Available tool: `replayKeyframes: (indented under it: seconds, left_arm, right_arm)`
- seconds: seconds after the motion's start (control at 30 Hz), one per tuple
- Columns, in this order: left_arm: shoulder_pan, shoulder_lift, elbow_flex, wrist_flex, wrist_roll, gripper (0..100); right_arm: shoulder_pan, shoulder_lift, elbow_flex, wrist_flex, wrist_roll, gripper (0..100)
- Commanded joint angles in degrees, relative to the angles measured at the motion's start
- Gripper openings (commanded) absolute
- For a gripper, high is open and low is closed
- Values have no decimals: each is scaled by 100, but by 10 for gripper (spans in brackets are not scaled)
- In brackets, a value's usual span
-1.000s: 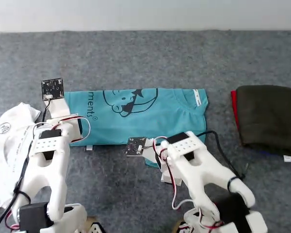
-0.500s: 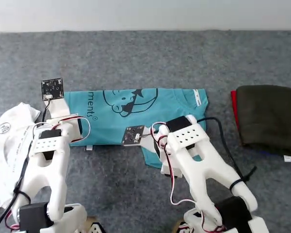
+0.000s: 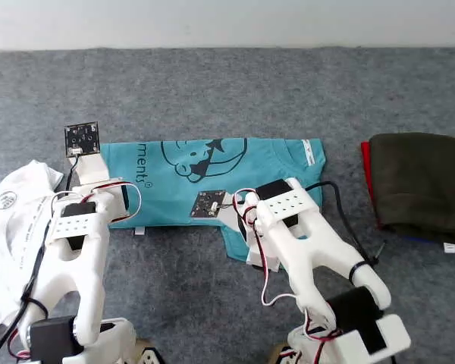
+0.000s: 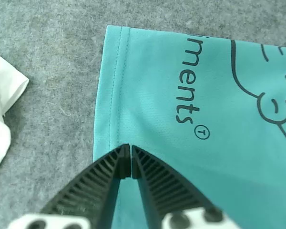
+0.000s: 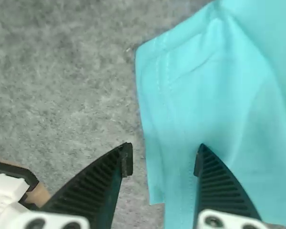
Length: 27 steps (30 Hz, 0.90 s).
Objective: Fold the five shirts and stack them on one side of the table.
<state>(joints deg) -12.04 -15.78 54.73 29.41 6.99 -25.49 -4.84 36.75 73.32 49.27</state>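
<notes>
At the table's left edge lies the heap of white shirts, not yet folded. My left gripper has not moved in the last second. Its jaws are closed, tips together on the middle of the teal shirt's hem, though I cannot tell whether any cloth is pinched between them. The teal shirt itself lies flat across the middle of the table and has not shifted.

The change is on the right. My right gripper has swung a little left and toward the far edge. It now hangs over the sleeve on the shirt's near side, jaws open, with one finger over the carpet and the other over the cloth. I judge I am lining up a second grasp for the next fold, and the fold itself is not yet begun. At the right edge sits the folded stack, dark olive on top of red.

As for writing, the teal shirt carries dark lettering and a cartoon figure. There is a neck label at the collar, a round badge on a white shirt, and a small white tag on the stack. I leave all of it unread.
</notes>
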Motion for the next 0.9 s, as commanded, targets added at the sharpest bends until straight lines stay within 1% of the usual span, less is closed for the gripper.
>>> replayKeyframes:
  seconds: [0.0, 0.13, 0.3, 0.43, 0.5, 0.67, 0.87]
  left_arm:
    - [9, -35, -66, 44, 9, 14]
    - [9, -35, -66, 44, 9, 14]
    - [9, -35, -66, 44, 9, 14]
    - [9, -35, -57, 44, 9, 14]
    - [9, -35, -57, 44, 9, 14]
    - [9, -35, -57, 44, 9, 14]
    - [9, -35, -57, 44, 9, 14]
  right_arm:
    - [48, 119, -229, -101, -44, 225]
    - [48, 426, -220, -163, -35, 226]
    - [84, 927, -220, -356, 202, 224]
    - [163, 1323, -255, -655, 62, 221]
    - [154, 1314, -281, -708, 53, 191]
    - [163, 1270, -281, -813, 53, 66]
    - [171, 1262, -290, -866, -149, 46]
